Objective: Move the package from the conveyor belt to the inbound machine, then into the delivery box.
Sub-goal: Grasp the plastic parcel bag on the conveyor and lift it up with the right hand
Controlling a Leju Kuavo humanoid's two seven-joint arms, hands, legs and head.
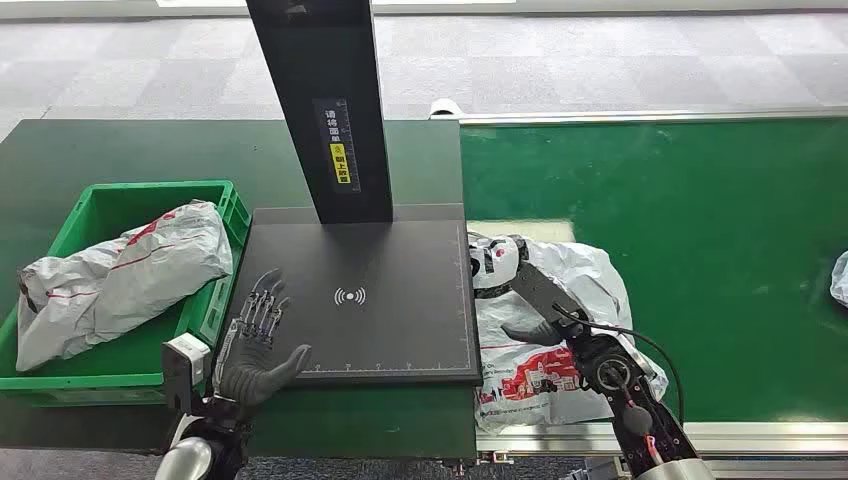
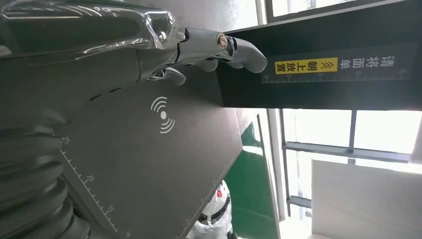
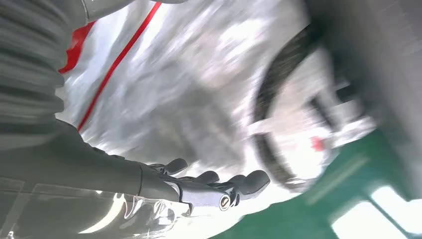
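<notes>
A white plastic package (image 1: 585, 275) with red print lies on the green conveyor belt (image 1: 700, 220), right against the right edge of the black inbound machine plate (image 1: 400, 260). My right hand (image 1: 535, 297) lies over the package with fingers stretched out and the thumb to one side, gripping nothing. In the right wrist view its fingers (image 3: 214, 186) hover close along the crinkled package (image 3: 199, 74), which is blurred. My left hand (image 1: 262, 338) hangs open with fingers spread over the plate's front left corner. The left wrist view shows that hand (image 2: 149, 45) above the plate (image 2: 149, 164).
The green delivery crate (image 1: 150, 188) stands left of the machine with a grey-white package (image 1: 120, 275) in it. The machine's black post (image 1: 330, 100) rises from the plate's far edge. Another white package (image 1: 840, 278) shows at the belt's right edge.
</notes>
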